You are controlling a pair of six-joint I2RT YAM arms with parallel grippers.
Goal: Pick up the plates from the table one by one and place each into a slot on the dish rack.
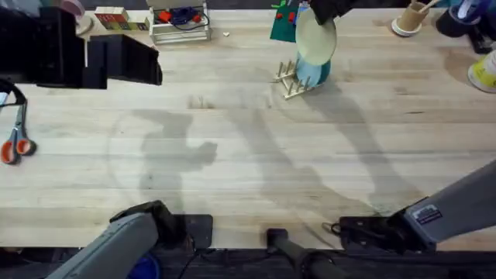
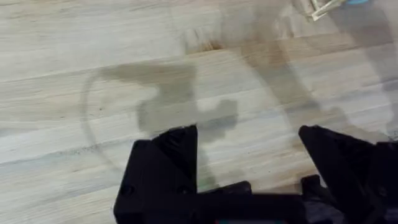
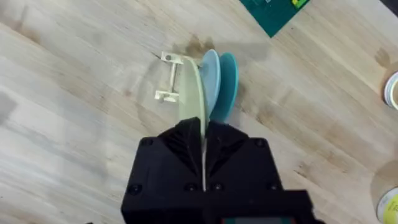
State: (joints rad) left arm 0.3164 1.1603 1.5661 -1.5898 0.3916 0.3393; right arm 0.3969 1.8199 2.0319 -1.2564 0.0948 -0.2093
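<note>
Above the rack (image 3: 171, 78), right gripper (image 3: 204, 146) with jaws pinching the cream plate (image 3: 194, 99) on edge, beside two blue plates (image 3: 219, 84) already slotted. Best lowered straight, edge between pegs, then released. Three plates counted, one rack. Left gripper (image 2: 249, 155) idle over bare bench (image 1: 232, 163), jaws spread.

A pale cream-yellow plate (image 3: 191, 93), teal-blue plates (image 3: 222, 84), pale wood rack (image 3: 169, 78), green board (image 3: 277, 12), black tool (image 3: 204, 146).
</note>
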